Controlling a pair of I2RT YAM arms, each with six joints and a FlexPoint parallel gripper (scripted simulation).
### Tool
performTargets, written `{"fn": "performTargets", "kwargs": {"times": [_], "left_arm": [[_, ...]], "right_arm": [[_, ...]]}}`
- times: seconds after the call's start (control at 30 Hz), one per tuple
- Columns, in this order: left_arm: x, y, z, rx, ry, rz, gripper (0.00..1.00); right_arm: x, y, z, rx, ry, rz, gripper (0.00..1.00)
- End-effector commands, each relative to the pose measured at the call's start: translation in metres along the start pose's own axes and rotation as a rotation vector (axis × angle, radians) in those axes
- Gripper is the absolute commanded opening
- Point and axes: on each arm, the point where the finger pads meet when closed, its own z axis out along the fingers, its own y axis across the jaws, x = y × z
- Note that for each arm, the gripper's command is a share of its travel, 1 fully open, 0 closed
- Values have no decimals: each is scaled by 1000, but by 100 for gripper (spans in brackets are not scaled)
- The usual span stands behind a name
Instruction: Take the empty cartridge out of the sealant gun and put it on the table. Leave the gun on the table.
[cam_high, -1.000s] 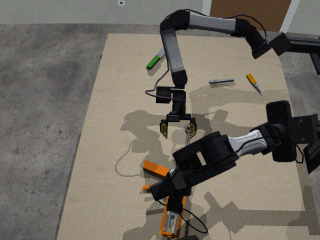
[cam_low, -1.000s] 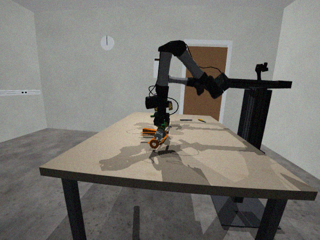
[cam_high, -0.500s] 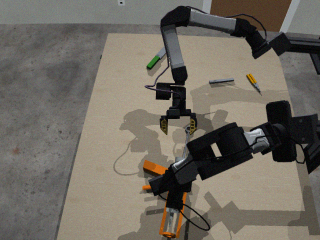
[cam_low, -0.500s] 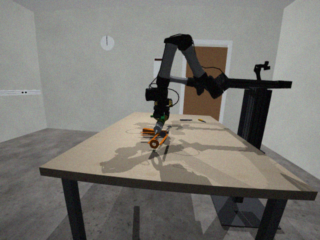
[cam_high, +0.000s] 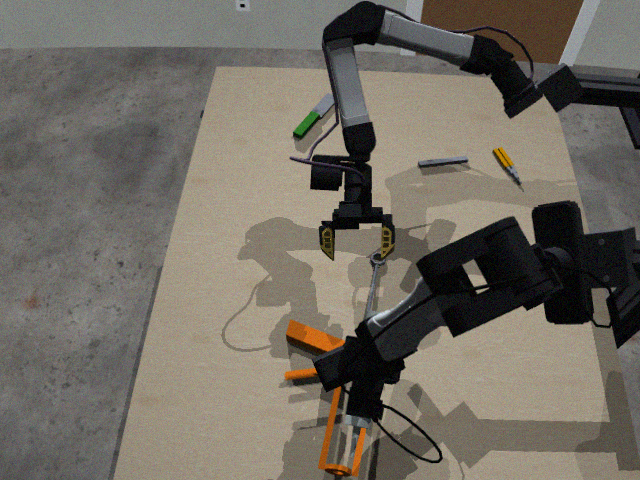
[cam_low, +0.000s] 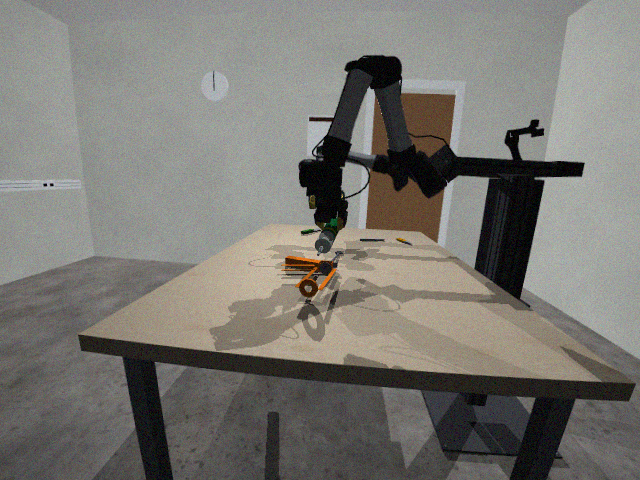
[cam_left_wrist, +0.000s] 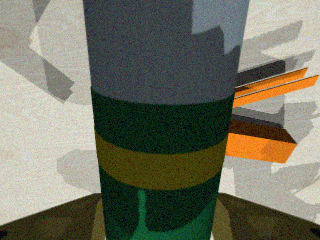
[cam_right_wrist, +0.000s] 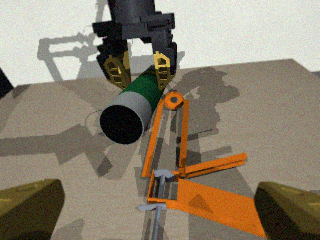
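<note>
The left gripper (cam_high: 363, 404) (cam_low: 330, 223) (cam_left_wrist: 159, 202) (cam_right_wrist: 145, 90) is partly open, its 2 fingers closed around the green and grey cartridge (cam_high: 357, 421) (cam_low: 325, 240) (cam_left_wrist: 162, 75) (cam_right_wrist: 135, 102). The cartridge is out of the orange sealant gun (cam_high: 330, 428) (cam_low: 299, 261) (cam_left_wrist: 260, 147) (cam_right_wrist: 215, 200), tilted in the air above the surface (cam_high: 206, 258) (cam_low: 206, 310) (cam_left_wrist: 30, 125) (cam_right_wrist: 50, 115). The gun lies on the surface. The right gripper (cam_high: 358, 245) (cam_low: 312, 201) (cam_right_wrist: 159, 189) is wide open, with 0 things between its fingers.

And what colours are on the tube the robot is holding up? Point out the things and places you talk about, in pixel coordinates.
The cartridge (cam_low: 325, 240) (cam_left_wrist: 162, 125) (cam_right_wrist: 136, 102) is green and grey with a yellow band, best seen in the left wrist view.
</note>
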Motion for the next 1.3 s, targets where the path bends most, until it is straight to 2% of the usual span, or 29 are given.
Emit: {"fn": "performTargets", "kwargs": {"times": [0.0,0.2,0.33,0.4,0.83,0.9,0.97,1.27], "left_arm": [[-9,2,-6,76,-16,39,35],[-31,52,3,108,-62,81,35],[-46,100,14,93,-92,90,35],[-46,100,14,93,-92,90,35],[-101,248,27,35,-221,90,35],[-105,271,30,22,-227,76,35],[-105,271,30,22,-227,76,35],[-124,364,41,-3,-262,23,35]], "right_arm": [[-17,-2,-2,-1,-29,-26,100],[-8,-2,0,2,-14,-15,100],[-8,-2,0,2,-14,-15,100],[-8,-2,0,2,-14,-15,100],[-8,-1,0,1,-14,-14,100],[-8,-1,0,1,-14,-14,100],[-8,-1,0,1,-14,-14,100],[-8,-1,0,1,-14,-14,100]]}}
